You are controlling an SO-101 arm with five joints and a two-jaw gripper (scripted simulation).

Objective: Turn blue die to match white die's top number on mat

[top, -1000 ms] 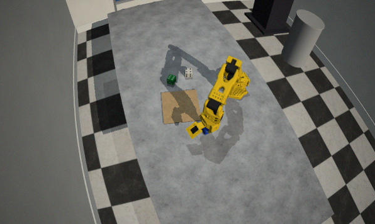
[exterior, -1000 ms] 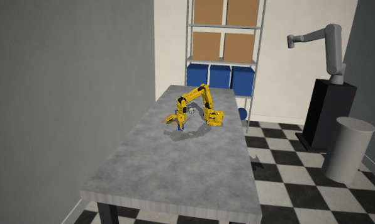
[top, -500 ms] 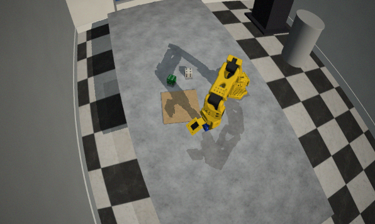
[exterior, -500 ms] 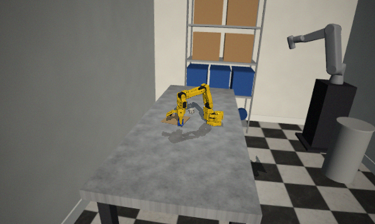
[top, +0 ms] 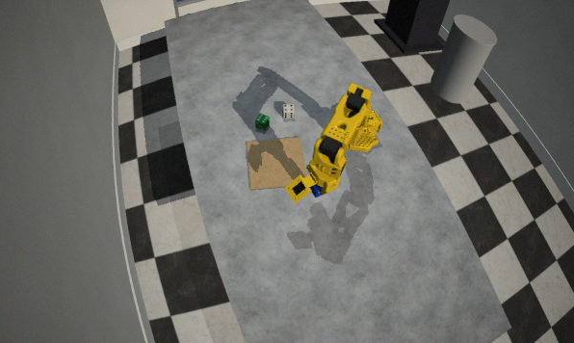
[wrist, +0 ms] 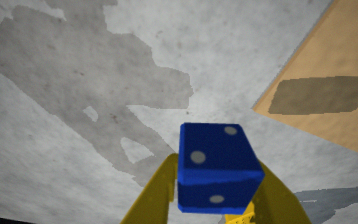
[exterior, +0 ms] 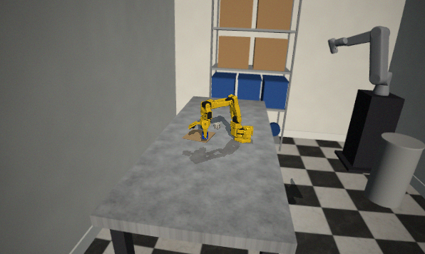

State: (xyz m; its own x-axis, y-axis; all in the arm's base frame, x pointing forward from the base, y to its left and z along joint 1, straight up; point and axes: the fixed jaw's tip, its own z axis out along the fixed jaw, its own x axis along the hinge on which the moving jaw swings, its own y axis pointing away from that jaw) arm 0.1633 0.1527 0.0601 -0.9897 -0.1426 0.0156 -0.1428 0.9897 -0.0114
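My gripper [top: 316,188] [exterior: 205,134] [wrist: 218,167] is shut on the blue die [top: 317,192] [exterior: 204,137] [wrist: 220,150]. In the wrist view the die shows two pips on its larger face and one on the narrower face below. It is held above the table, close to the near right corner of the tan mat [top: 267,178] [exterior: 190,137] [wrist: 340,55]. The mat lies flat, partly behind the gripper. The white die [top: 288,112] [exterior: 217,125] stands on the table beyond the mat, with several pips showing; its top number is hard to read.
A green die [top: 262,121] stands on the grey table [top: 252,250] [exterior: 201,182] beyond the mat, left of the white die. The arm's base is right of the mat. Shadows of the arm fall across mat and table.
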